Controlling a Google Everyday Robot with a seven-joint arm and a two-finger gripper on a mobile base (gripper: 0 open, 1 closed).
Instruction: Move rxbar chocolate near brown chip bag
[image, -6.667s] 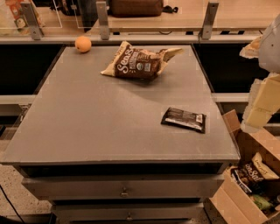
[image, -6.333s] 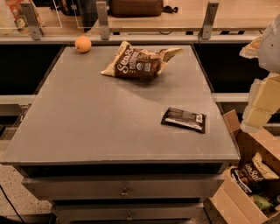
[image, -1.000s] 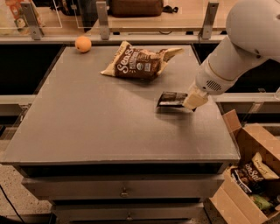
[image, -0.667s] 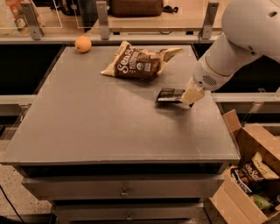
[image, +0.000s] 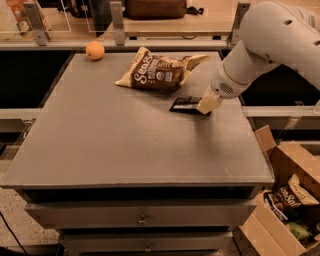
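Observation:
The rxbar chocolate (image: 183, 104), a small flat dark wrapper, sits low over the grey table (image: 125, 135) just in front of the brown chip bag (image: 159, 73), a short gap apart. The chip bag lies at the table's far middle, puffy with white lettering. My gripper (image: 206, 105) comes in from the right on the white arm (image: 265, 47) and covers the bar's right end. Whether the bar touches the table I cannot tell.
A round orange (image: 95, 50) sits at the table's far left corner. An open cardboard box (image: 287, 200) with several snack bags stands on the floor at the right. A railing and counter run behind the table.
The arm came in from the right, took the bar from the table's right side and has carried it up and left, close to the chip bag.

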